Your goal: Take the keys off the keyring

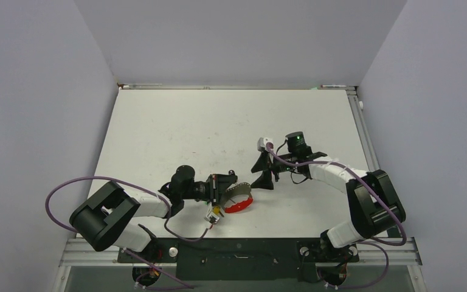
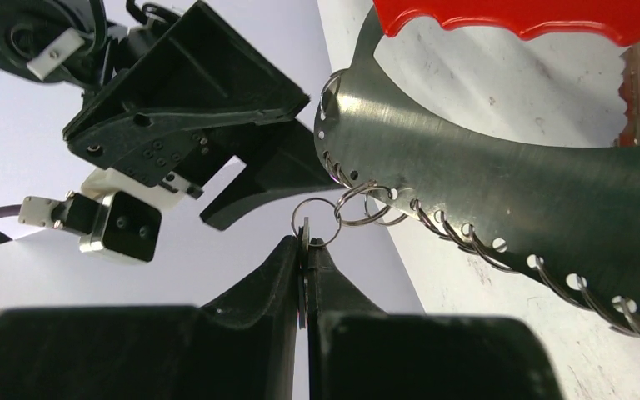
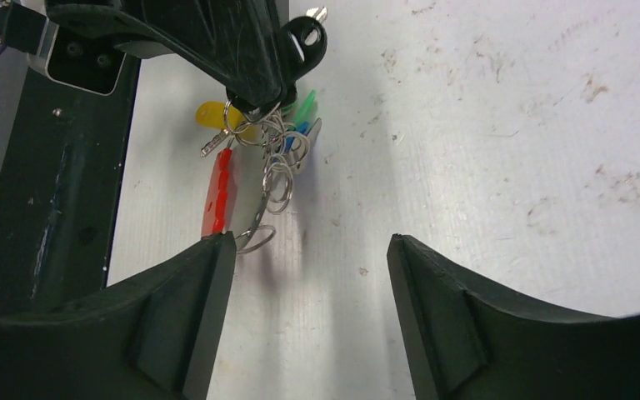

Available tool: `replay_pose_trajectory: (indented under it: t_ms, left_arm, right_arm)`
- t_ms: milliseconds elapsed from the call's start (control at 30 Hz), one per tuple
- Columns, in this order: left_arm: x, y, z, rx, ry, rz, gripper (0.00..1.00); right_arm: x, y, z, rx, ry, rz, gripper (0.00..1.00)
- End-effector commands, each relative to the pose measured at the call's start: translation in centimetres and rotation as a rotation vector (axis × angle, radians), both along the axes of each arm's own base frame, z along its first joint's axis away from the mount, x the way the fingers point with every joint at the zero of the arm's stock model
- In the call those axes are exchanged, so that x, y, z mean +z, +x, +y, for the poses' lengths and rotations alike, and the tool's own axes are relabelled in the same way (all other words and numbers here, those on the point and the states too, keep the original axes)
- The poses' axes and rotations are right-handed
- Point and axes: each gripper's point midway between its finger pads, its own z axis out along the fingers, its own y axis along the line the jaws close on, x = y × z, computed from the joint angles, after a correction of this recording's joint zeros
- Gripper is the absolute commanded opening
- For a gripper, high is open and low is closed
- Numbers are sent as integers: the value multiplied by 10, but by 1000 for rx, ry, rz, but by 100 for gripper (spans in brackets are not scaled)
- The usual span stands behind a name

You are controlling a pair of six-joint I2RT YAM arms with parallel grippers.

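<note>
The keyring (image 1: 241, 202) is held up by my left gripper near the table's front, its red band (image 2: 533, 18) on one half and its grey holed metal band (image 2: 483, 175) on the other. My left gripper (image 1: 229, 182) is shut on a thin silvery key (image 2: 304, 250) that is joined to the grey band by small split rings (image 2: 352, 206). More keys with yellow (image 3: 215, 112), green (image 3: 305, 106) and blue tags hang under the left gripper (image 3: 217, 42). My right gripper (image 1: 266, 177) is open and empty just right of the keyring, its jaws (image 3: 308, 250) wide apart above bare table.
The white table (image 1: 231, 121) has scuff marks. Grey walls stand on three sides. The black base rail (image 3: 42, 208) runs along the near edge, just in front of the keyring. The two grippers are close to each other.
</note>
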Motion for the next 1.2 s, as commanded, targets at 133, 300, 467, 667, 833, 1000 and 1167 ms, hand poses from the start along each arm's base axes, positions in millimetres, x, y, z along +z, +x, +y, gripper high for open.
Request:
replay_pose_trajectory:
  t_ms: [133,300,467,667,833,1000,1167]
  left_arm:
    - [23,-9,-10,-101,-66,-87,0]
    - [24,-13,-10,-115,-72,-89,0]
    - [24,-19,-9,-135,-77,-96,0]
    - [26,-25,-9,-163,-86,-112,0]
    - [32,-26,-10,-171,-100,-129,0]
    - [34,-28,-10,-179,-106,-139,0]
    - [35,-29,-10,-180,-110,-139,0]
  right_arm:
    - [43,-3,7,197,83,-232,71]
    - [44,-4,18,232,102,-265,61]
    - [50,-4,31,258,141,-272,52]
    - [61,1,46,244,188,-242,43]
    - [56,3,49,238,185,-245,42]
    - [37,-17,54,297,174,-197,38]
    - [36,-37,60,348,175,-196,36]
